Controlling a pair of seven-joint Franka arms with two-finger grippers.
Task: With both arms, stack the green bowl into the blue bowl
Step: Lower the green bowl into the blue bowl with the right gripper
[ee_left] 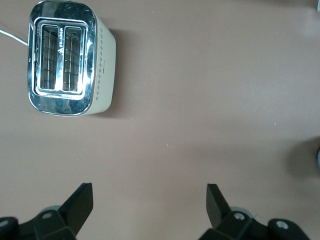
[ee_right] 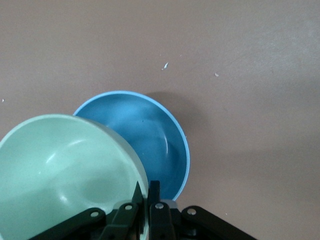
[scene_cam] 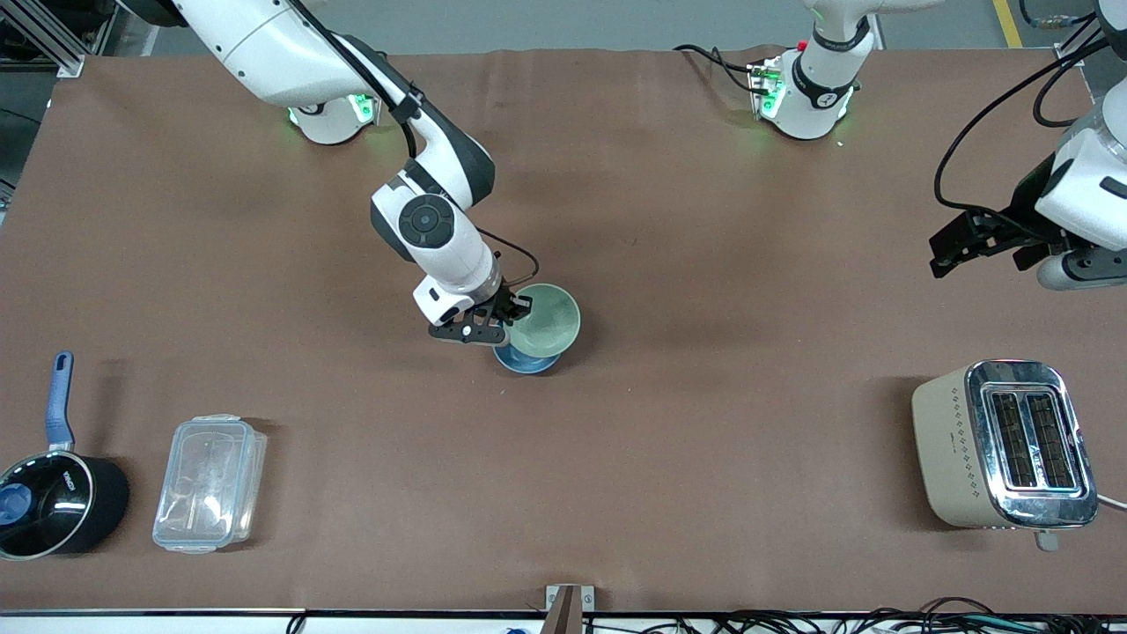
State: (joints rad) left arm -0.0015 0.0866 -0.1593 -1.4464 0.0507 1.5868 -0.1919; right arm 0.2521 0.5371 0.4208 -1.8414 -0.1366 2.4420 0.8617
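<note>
Nearest the front camera of the task's things is the blue bowl (scene_cam: 526,359), sitting on the brown table (scene_cam: 704,264) about midway between the two arms' ends. The green bowl (scene_cam: 546,319) hangs above it, overlapping it but not centred: in the right wrist view the green bowl (ee_right: 65,175) covers only part of the blue bowl (ee_right: 150,145), whose open inside shows beside it. Judge that offset before you lower; the green bowl needs to shift across the blue rim so the two line up.

Your right gripper (scene_cam: 499,315) has the green bowl by its rim, fingers (ee_right: 153,192) pinched nearly together on the wall, so it carries the whole load. The bowl looks tilted in that grip.

Your left gripper (scene_cam: 979,239) waits over the left arm's end of the table, above the area by the toaster (scene_cam: 1004,445), its fingers (ee_left: 80,202) spread wide and holding nothing. The right arm is plainly the nearer one.

The saucepan (scene_cam: 53,502) and clear plastic box (scene_cam: 209,482) lie close together, at the right arm's end.
</note>
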